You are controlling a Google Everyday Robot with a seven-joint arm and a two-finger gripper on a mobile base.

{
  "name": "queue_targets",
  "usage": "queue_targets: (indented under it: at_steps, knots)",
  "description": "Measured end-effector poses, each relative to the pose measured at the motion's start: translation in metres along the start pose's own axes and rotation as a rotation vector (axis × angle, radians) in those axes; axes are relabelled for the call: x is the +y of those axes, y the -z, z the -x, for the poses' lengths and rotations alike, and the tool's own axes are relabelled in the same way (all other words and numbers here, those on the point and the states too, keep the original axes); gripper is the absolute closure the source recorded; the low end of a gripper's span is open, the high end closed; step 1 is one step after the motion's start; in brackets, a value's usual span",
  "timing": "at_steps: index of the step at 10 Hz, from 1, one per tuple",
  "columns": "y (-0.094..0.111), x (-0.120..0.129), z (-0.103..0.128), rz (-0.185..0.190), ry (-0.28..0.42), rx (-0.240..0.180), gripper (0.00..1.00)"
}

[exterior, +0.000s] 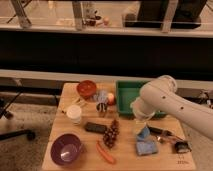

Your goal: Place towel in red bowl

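The towel point(102, 95), a small pale blue-grey cloth, lies on the wooden table just right of the red bowl point(86, 89), at the table's back left. My gripper point(142, 120) hangs below the bulky white arm point(161, 99) at the right middle of the table. It is open with nothing between its fingers. It hovers just above a small blue cup point(144, 133), well to the right of the towel and the red bowl.
A green tray point(128, 91) stands behind the arm. A metal cup point(101, 108), an orange fruit point(111, 99), a white cup point(74, 114), a black bar point(95, 127), grapes point(111, 133), a carrot point(105, 152), a purple bowl point(66, 148) and a blue pad point(146, 148) crowd the table.
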Motion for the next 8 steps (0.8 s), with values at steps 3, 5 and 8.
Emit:
queue_targets:
  at_steps: [3,5,8]
  knots:
    - [-0.004,-0.002,0.018,-0.007,-0.02,-0.022,0.2]
    - [-0.007,-0.003,0.032,-0.018,-0.031,-0.03,0.2]
    - [-0.012,-0.006,0.053,-0.027,-0.043,-0.041,0.2]
